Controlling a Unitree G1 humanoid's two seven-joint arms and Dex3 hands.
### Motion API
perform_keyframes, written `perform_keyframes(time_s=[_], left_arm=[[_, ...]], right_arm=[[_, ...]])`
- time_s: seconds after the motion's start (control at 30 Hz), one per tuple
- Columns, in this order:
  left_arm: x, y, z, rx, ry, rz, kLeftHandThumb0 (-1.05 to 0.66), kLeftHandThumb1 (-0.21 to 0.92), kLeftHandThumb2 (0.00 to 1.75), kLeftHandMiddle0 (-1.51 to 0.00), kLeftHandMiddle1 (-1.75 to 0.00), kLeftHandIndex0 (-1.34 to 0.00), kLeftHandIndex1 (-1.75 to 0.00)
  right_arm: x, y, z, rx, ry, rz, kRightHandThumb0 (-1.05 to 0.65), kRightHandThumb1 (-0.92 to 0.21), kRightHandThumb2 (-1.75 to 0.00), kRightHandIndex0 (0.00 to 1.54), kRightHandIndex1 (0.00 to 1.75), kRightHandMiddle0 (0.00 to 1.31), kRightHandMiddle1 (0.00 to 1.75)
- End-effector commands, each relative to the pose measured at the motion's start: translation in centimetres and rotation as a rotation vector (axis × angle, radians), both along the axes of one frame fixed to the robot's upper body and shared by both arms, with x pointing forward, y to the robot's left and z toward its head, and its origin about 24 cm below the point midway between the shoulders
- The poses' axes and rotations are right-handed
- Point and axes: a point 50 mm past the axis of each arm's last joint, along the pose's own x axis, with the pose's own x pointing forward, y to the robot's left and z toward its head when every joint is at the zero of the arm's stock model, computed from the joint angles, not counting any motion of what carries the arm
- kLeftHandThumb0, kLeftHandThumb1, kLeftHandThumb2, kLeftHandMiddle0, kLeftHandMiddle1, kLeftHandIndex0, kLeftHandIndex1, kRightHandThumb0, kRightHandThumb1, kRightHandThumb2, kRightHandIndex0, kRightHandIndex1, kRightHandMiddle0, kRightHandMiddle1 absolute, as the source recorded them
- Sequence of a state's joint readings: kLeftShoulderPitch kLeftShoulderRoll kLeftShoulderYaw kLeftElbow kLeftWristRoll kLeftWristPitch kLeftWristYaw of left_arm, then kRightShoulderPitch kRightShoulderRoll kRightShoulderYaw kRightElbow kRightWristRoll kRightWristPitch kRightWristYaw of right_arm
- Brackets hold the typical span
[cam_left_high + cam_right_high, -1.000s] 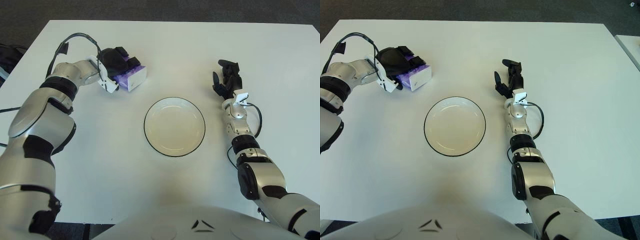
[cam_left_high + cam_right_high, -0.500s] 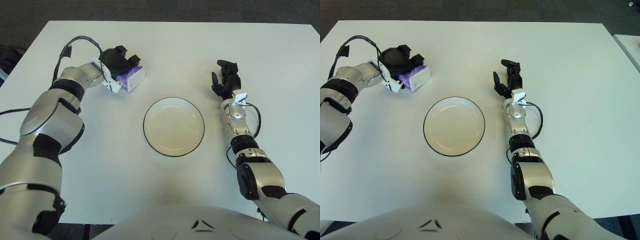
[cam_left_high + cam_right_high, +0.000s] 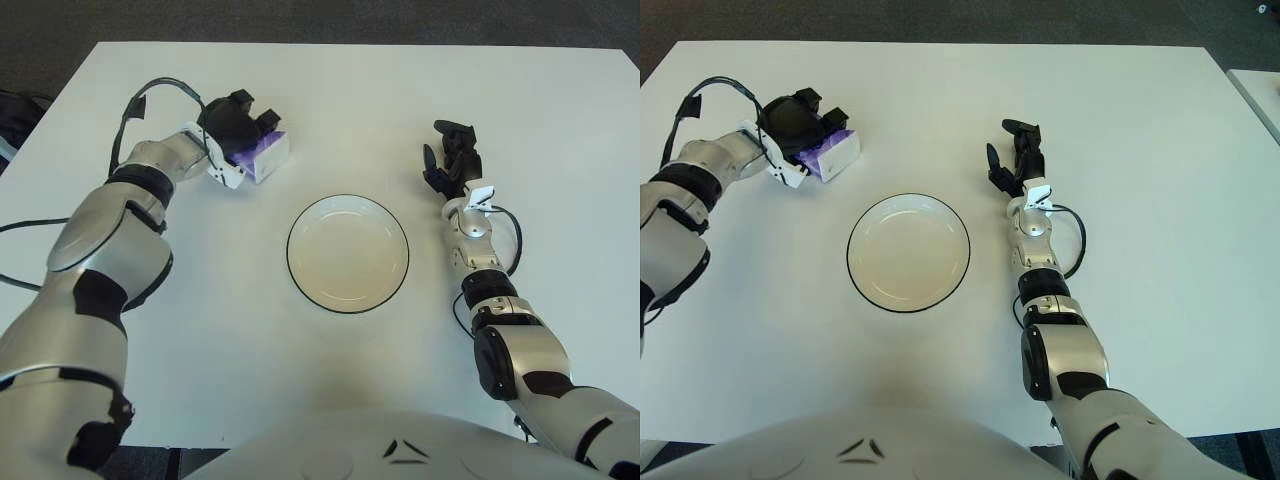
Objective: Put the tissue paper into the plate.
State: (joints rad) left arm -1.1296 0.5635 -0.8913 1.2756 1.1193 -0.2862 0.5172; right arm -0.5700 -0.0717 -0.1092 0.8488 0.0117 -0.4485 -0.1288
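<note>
1. Left eye view: left hand [image 3: 237,122] reaches across the far-left part of the white desk [image 3: 330,90], dark fingers curled over the top of the purple-and-white tissue paper pack [image 3: 263,157], gripping it. The pack sits up and left of the plate [image 3: 347,253], apart from it.
2. Left eye view: right hand [image 3: 452,160] shows just right of the plate, forearm stretched forward, fingers loosely spread, holding nothing.
3. Right eye view: left arm bent at the elbow, wrist cable [image 3: 700,96] looping above it; tissue paper outside the plate, whose dish holds nothing.
</note>
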Motion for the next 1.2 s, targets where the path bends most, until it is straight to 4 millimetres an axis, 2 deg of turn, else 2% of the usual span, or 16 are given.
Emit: perform_keyframes(time_s=[0.0, 0.13, 0.3, 0.43, 0.5, 0.57, 0.83, 1.17], left_arm=[[-1.1, 1.0, -3.3, 0.039, 0.081, 0.025, -0.46, 0.37, 1.2, -0.96, -1.75, -0.59, -1.7], [-1.1, 0.9, -3.0, 0.018, 0.057, 0.014, -0.47, 0.35, 1.25, -1.06, -1.75, -0.59, -1.74], [-0.8, 1.0, 0.0, -0.07, -0.059, -0.067, -0.46, 0.36, 1.25, -1.15, -1.75, -0.58, -1.74], [-0.8, 1.2, 1.4, -0.115, -0.106, -0.102, -0.46, 0.37, 1.24, -1.19, -1.75, -0.57, -1.75], [-0.7, 1.5, 3.2, -0.178, -0.181, -0.119, -0.46, 0.37, 1.25, -1.21, -1.75, -0.57, -1.75], [-0.7, 1.7, 4.2, -0.225, -0.229, -0.128, -0.47, 0.35, 1.26, -1.22, -1.75, -0.58, -1.75], [-1.0, 1.5, 6.6, -0.386, -0.283, -0.193, -0.48, 0.32, 1.31, -1.21, -1.75, -0.61, -1.75], [-2.1, 0.0, 7.6, -0.443, -0.254, -0.322, -0.48, 0.31, 1.32, -1.17, -1.75, -0.61, -1.75]], right_arm=[[-3.7, 0.0, -7.4, 0.016, 0.333, -0.005, -0.59, -0.82, -0.55, 0.37, 0.21, 0.03, 1.1], [-3.7, 0.0, -7.4, 0.016, 0.333, -0.005, -0.59, -0.82, -0.55, 0.37, 0.21, 0.03, 1.1], [-3.8, -0.1, -7.4, 0.016, 0.331, -0.006, -0.59, -0.82, -0.55, 0.37, 0.21, 0.03, 1.1], [-3.8, -0.2, -7.4, 0.016, 0.331, -0.006, -0.59, -0.82, -0.55, 0.37, 0.21, 0.03, 1.1], [-3.8, -0.2, -7.4, 0.016, 0.331, -0.006, -0.59, -0.82, -0.55, 0.37, 0.21, 0.03, 1.1], [-3.8, -0.2, -7.4, 0.016, 0.331, -0.006, -0.59, -0.82, -0.55, 0.37, 0.21, 0.03, 1.1], [-3.8, -0.3, -7.4, 0.016, 0.33, -0.006, -0.59, -0.82, -0.55, 0.37, 0.21, 0.03, 1.1], [-3.8, -0.5, -7.3, 0.015, 0.329, -0.007, -0.59, -0.82, -0.55, 0.37, 0.21, 0.03, 1.1]])
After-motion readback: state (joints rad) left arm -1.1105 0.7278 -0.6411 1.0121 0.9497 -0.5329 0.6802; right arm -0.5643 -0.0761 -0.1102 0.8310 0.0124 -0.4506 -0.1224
